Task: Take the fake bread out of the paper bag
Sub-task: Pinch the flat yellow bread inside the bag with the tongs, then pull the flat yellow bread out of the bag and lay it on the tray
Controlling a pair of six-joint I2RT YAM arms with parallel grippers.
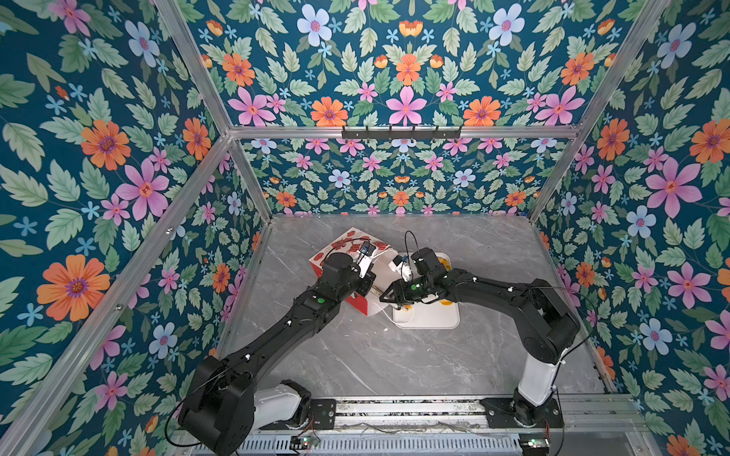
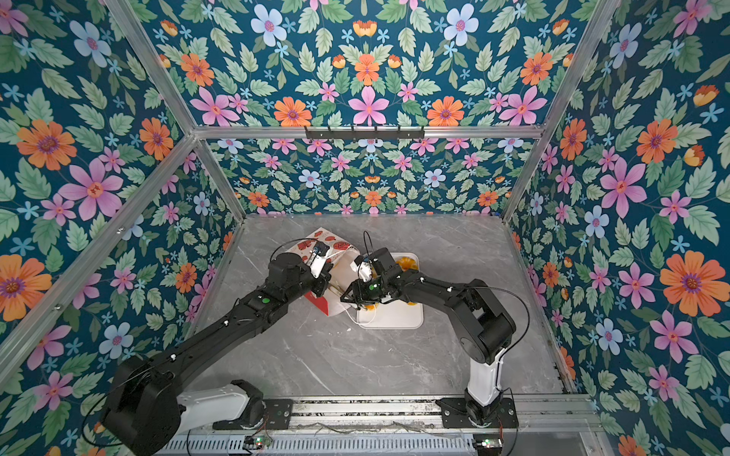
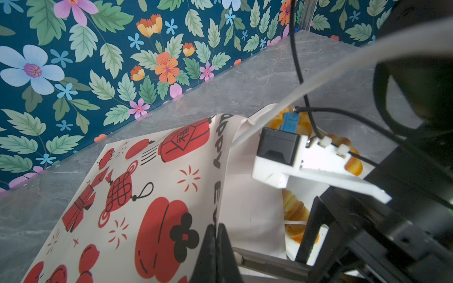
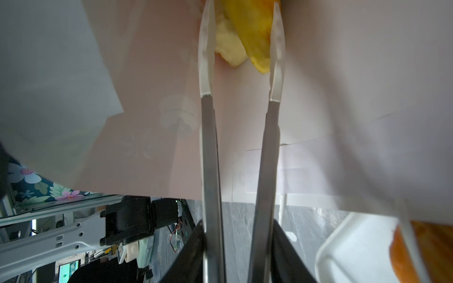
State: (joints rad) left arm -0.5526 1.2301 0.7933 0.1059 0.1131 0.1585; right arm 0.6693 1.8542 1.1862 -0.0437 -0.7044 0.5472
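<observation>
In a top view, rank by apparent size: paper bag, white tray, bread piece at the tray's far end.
1. paper bag
2. white tray: close, and arms hide part of both, so unsure.
3. bread piece: mostly hidden, clearly smallest.

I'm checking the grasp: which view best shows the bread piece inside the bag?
The right wrist view: close up, the right gripper straddles the yellow pastry inside the paper bag. In both top views the bag hides it. The left wrist view shows the bag's printed outside, not that piece.
</observation>
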